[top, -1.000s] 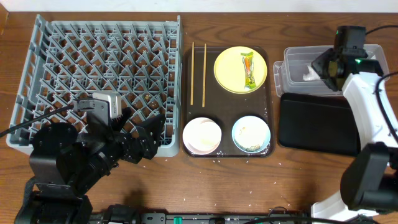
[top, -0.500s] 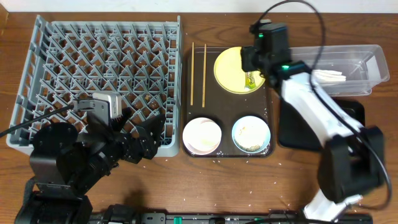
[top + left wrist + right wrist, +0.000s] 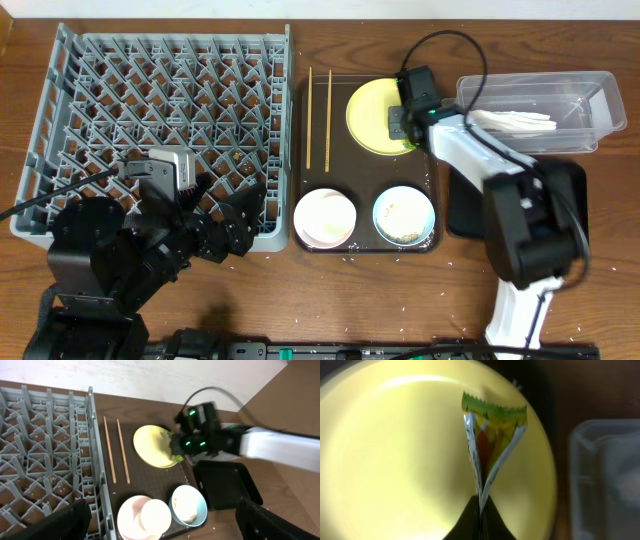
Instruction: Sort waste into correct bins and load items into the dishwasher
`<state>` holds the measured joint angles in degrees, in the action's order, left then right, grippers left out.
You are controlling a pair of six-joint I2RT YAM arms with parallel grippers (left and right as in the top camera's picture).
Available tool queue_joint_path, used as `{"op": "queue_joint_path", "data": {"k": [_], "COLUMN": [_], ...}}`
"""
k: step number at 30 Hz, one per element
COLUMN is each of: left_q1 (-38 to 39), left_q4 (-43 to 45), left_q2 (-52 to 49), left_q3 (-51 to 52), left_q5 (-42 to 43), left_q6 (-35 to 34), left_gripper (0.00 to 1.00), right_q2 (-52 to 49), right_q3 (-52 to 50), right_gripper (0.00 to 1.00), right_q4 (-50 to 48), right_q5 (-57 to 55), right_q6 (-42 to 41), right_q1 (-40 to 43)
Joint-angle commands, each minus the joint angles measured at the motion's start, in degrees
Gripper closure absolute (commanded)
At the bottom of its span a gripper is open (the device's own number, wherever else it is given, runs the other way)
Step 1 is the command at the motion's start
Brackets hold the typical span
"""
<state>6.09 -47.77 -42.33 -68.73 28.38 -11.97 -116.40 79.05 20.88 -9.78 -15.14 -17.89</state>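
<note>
My right gripper (image 3: pixel 401 122) is down over the round yellow plate (image 3: pixel 368 115) on the brown serving tray. In the right wrist view its fingers (image 3: pixel 480 510) are shut on the lower end of the green-and-orange snack wrapper (image 3: pixel 492 442), which stands up off the plate (image 3: pixel 395 455). My left gripper (image 3: pixel 228 200) is open and empty above the front right corner of the grey-blue dish rack (image 3: pixel 160 100). Two chopsticks (image 3: pixel 319 118) lie left of the plate. A white bowl (image 3: pixel 325 218) holds a small white cup (image 3: pixel 155 516). The light blue bowl (image 3: pixel 404 216) holds food scraps.
The clear tub (image 3: pixel 585 95) at the back right holds white napkins (image 3: pixel 515 122). The black tray (image 3: pixel 463 208) lies in front of it, partly under my right arm. The brown serving tray (image 3: pixel 365 172) sits between the rack and the bins. Rice grains dot the table's front.
My right arm has swung left from the clear tub to the yellow plate and come down onto the snack wrapper. The left arm has not moved.
</note>
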Motion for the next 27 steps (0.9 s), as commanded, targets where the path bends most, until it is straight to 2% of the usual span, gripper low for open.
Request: {"op": "queue_joint_path", "data": {"k": [1, 4, 7, 11, 12, 13, 14, 15, 17, 21, 23, 25, 27], "left_q1": [-0.2, -0.2, -0.2, -0.2, -0.2, -0.2, -0.2, -0.2, -0.2, -0.2, -0.2, -0.2, -0.2], "left_q4": [0.1, 0.1, 0.1, 0.1, 0.1, 0.1, 0.1, 0.1, 0.1, 0.1, 0.1, 0.1, 0.1], "left_q2": [0.1, 0.1, 0.1, 0.1, 0.1, 0.1, 0.1, 0.1, 0.1, 0.1, 0.1, 0.1, 0.1], "left_q3": [-1.2, -1.2, -1.2, -1.2, -1.2, -1.2, -1.2, -1.2, -1.2, -1.2, -1.2, -1.2, -1.2], "left_q5": [0.7, 0.7, 0.7, 0.7, 0.7, 0.7, 0.7, 0.7, 0.7, 0.7, 0.7, 0.7, 0.7], "left_q6": [0.5, 0.5, 0.5, 0.5, 0.5, 0.5, 0.5, 0.5, 0.5, 0.5, 0.5, 0.5, 0.5], "left_gripper": [0.07, 0.06, 0.06, 0.07, 0.07, 0.07, 0.07, 0.07, 0.07, 0.07, 0.07, 0.07, 0.07], "right_q2": [13.0, 19.1, 18.6, 14.1, 12.8, 12.1, 11.7, 12.2, 14.0, 18.8, 20.6, 22.1, 21.9], "right_q3": [0.4, 0.4, 0.4, 0.4, 0.4, 0.4, 0.4, 0.5, 0.5, 0.5, 0.5, 0.4, 0.3], "right_gripper": [0.99, 0.99, 0.99, 0.99, 0.96, 0.87, 0.55, 0.48, 0.45, 0.46, 0.46, 0.46, 0.46], "right_q4": [6.2, 12.2, 14.9, 14.6, 14.4, 13.9, 12.9, 12.7, 12.7, 14.6, 17.9, 27.0, 32.7], "right_q5": [2.4, 2.5, 2.3, 2.3, 1.4, 0.8, 1.7, 7.2, 17.0, 36.7, 40.1, 41.3, 40.4], "right_q6": [-13.2, -23.5, -30.8, -31.1, -31.1, -31.1, -29.3, -23.8, -18.0, -3.5, 1.1, 8.4, 11.2], "right_q1": [4.7, 11.3, 17.9, 23.0, 24.1, 24.8, 25.9, 26.6, 26.6, 22.3, 19.2, 10.5, 4.7]}}
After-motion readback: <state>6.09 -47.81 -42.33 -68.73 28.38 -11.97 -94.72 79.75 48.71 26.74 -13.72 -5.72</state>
